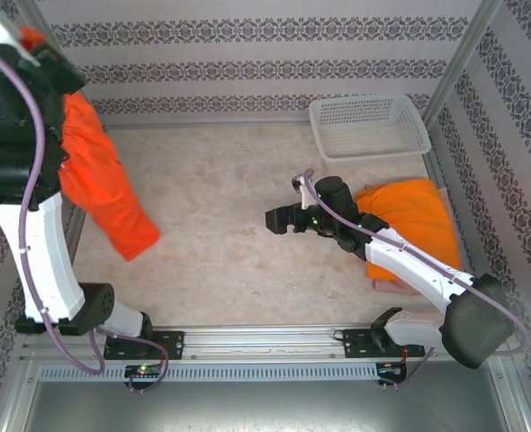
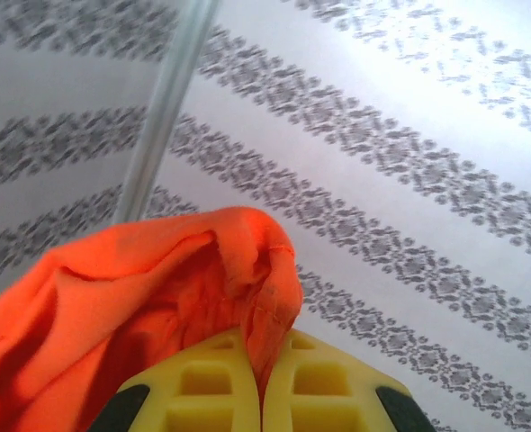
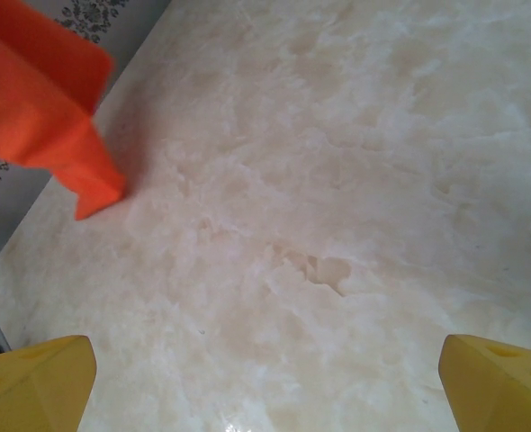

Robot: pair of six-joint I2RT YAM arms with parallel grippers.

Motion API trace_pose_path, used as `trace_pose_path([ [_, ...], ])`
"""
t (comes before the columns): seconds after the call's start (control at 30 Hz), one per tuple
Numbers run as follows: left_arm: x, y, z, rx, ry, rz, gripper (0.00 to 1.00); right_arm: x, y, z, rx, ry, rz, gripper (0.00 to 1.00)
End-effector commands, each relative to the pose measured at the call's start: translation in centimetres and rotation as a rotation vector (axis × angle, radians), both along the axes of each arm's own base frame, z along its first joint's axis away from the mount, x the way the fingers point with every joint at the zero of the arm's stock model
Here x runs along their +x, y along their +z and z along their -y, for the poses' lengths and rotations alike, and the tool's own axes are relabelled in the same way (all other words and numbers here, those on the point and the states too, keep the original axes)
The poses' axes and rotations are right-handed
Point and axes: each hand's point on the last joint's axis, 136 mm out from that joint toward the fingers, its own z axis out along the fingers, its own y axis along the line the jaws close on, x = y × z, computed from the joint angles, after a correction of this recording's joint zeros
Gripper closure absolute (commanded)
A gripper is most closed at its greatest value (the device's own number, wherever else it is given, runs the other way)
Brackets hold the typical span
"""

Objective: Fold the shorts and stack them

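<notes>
While the left claw [image 2: 261, 378] is squeezing only a small bit of the orange shorts [image 1: 103, 180] hanging below it, and the right claw [image 1: 279, 219] is sitting wide open well away, they may be slipping out and dropping crumpled.

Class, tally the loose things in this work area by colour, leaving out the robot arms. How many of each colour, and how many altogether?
Orange: 2, the hanging orange shorts and the folded orange shorts
Pink: 1, the pink shorts, only an edge showing under the folded orange pair
White: 1, the mesh basket
Total: 4
</notes>
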Motion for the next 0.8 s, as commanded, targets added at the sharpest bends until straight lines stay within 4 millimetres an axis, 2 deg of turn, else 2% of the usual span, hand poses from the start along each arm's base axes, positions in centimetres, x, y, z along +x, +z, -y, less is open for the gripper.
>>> trace_pose_path([
  [0.0, 5.5, -6.6, 4.3, 0.17, -0.023, -0.261, 1.0, 0.3, 0.4, 0.3, 0.007, -0.029, 0.012, 0.02],
  [0.07, 8.0, -9.9, 8.6, 0.2, -0.098, -0.329, 1.0, 0.1, -0.4, 1.6, -0.005, -0.063, 0.0, 0.02],
  [0.17, 11.2, -16.9, 16.5, 0.244, -0.237, -0.434, 0.99, 0.1, -1.9, 4.6, -0.016, -0.151, -0.031, 0.02],
  [0.23, 12.8, -22.7, 21.8, 0.193, -0.371, -0.495, 0.83, -0.1, -3.1, 7.2, -0.019, -0.227, -0.063, 0.02],
  [0.3, 13.4, -27.7, 26.8, 0.105, -0.543, -0.548, 0.73, -0.4, -4.1, 9.6, -0.01, -0.297, -0.089, 0.02],
  [0.33, 13.6, -29.6, 28.8, 0.053, -0.618, -0.57, 0.67, -0.6, -4.4, 10.4, -0.003, -0.321, -0.097, 0.02],
  [0.4, 13.4, -31.6, 31.2, 0.002, -0.722, -0.604, 0.54, -0.9, -4.6, 11.7, 0.024, -0.359, -0.108, 0.02],
  [0.47, 13.0, -31.4, 31.5, 0.018, -0.75, -0.614, 0.38, -1.1, -4.6, 12.0, 0.039, -0.369, -0.108, 0.02],
  [0.6, 11.4, -28.8, 28.1, 0.109, -0.676, -0.588, 0.12, -0.6, -3.9, 10.8, 0.045, -0.351, -0.111, 0.02],
  [0.67, 10.3, -28.1, 25.6, 0.075, -0.651, -0.578, 0.07, 0.0, -3.4, 9.5, 0.0, -0.325, -0.088, 0.02],
  [0.77, 8.4, -29.6, 21.0, -0.022, -0.617, -0.615, 0.06, 0.8, -2.9, 6.0, -0.085, -0.245, -0.049, 0.02],
])
